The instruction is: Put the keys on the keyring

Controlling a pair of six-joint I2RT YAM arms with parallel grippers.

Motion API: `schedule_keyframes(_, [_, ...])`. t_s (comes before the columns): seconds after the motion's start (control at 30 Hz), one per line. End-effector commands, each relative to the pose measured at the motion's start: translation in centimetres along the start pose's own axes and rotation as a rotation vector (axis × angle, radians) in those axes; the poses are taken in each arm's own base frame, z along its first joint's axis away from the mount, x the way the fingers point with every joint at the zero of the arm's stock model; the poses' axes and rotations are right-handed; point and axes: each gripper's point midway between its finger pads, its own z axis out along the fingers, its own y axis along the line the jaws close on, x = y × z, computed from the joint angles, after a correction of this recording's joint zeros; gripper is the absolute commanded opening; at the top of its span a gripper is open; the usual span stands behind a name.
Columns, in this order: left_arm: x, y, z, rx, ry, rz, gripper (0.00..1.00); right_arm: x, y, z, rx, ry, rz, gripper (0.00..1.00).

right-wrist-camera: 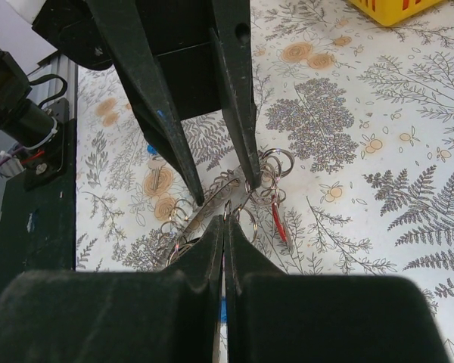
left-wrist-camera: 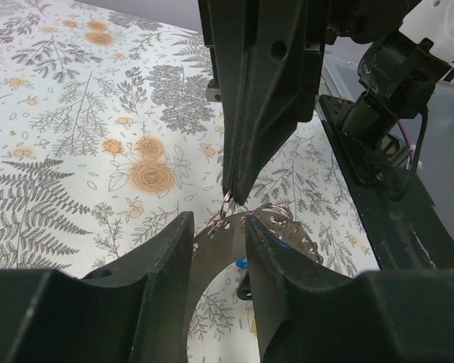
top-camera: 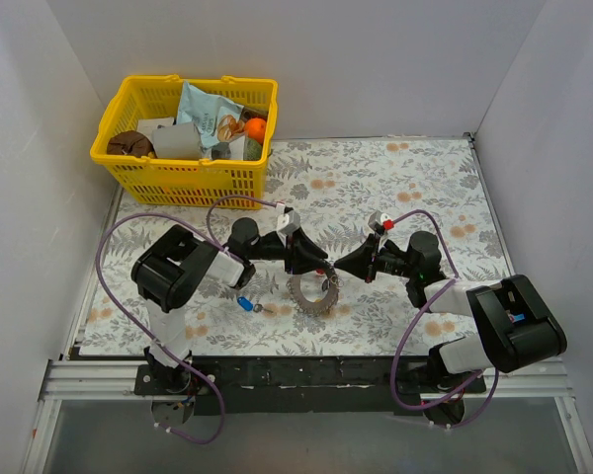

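The silver scalloped keyring (top-camera: 313, 293) is held tilted just above the floral mat, between my two grippers. My left gripper (top-camera: 316, 267) is closing across its flat band; in the left wrist view the plate (left-wrist-camera: 211, 256) fills the gap between the fingers (left-wrist-camera: 166, 249). My right gripper (right-wrist-camera: 225, 219) is shut on a small split ring at the keyring's rim, and a bit of blue shows between its fingers. It enters the left wrist view from above (left-wrist-camera: 236, 198). A red key (right-wrist-camera: 278, 219) hangs from the small rings. A blue key (top-camera: 245, 303) lies on the mat to the left.
A yellow basket (top-camera: 183, 180) full of packets and an orange stands at the back left. Purple cables loop round both arms. White walls close in the mat on three sides. The black mounting rail (top-camera: 306, 373) runs along the near edge.
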Motion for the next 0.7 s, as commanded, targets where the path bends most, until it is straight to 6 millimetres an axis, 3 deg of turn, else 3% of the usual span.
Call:
schedule_keyframes(0.0, [-1.1,-0.6,0.8,0.047,-0.020,0.044,0.32,-1.7,0.8,0.0,-0.035,-0.049,-0.079,0.01])
schedule_keyframes(0.27, [-0.4,-0.8,1.5,0.062,0.001,0.031,0.26,-1.8,1.0,0.0,-0.042,-0.050,-0.082,0.01])
schedule_keyframes(0.47, [0.1,-0.6,1.5,0.060,0.019,0.031,0.12,-2.0,1.2,0.0,-0.048,-0.054,-0.089,0.01])
schedule_keyframes(0.53, [0.1,-0.7,1.5,0.063,0.018,0.036,0.02,-2.0,1.2,-0.1,-0.049,-0.054,-0.089,0.01])
schedule_keyframes(0.67, [-0.2,-0.8,1.5,0.068,0.019,0.044,0.00,-1.9,1.2,0.0,-0.052,-0.050,-0.086,0.01])
